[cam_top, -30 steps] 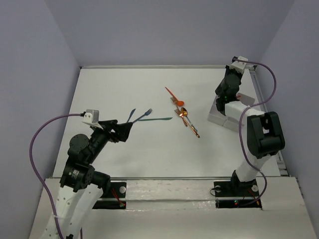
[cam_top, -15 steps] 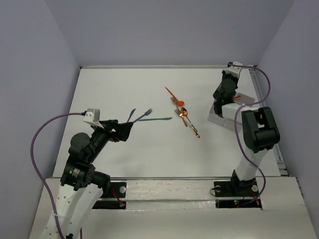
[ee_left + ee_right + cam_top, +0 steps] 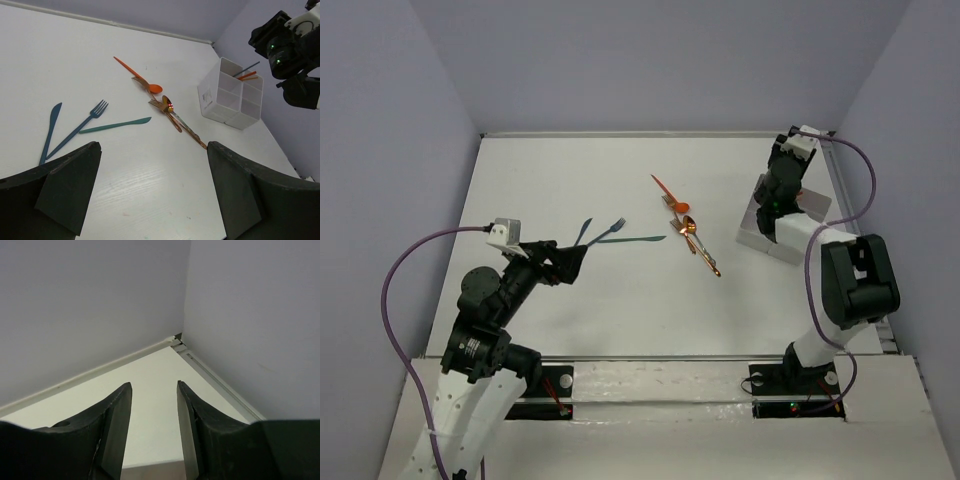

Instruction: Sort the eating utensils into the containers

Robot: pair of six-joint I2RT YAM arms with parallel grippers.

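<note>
Lavender walls enclose a white worktop (image 3: 570, 180). Finding: the sort is begun but, in my judgement, well short of complete.

The four-compartment tray (image 3: 230, 95) stands at the right side. One far compartment holds a few thin handles (image 3: 246, 75), orange and one dark, leaning out over the rim. The other compartments appear empty from the left wrist view.

Outstanding on the worktop:
- A teal fork (image 3: 80, 125) and two teal knives (image 3: 116, 124) lie at the left, well apart from the tray.
- An orange spoon (image 3: 152, 88) lies mid-worktop, touching a copper-brown cluster (image 3: 175, 120). The cluster overlaps and its count cannot be told.

The left gripper (image 3: 152, 150) hangs near the teal group, jaws wide and empty. The right gripper (image 3: 152, 390) is above the tray, jaws narrowly parted and holding nothing.
</note>
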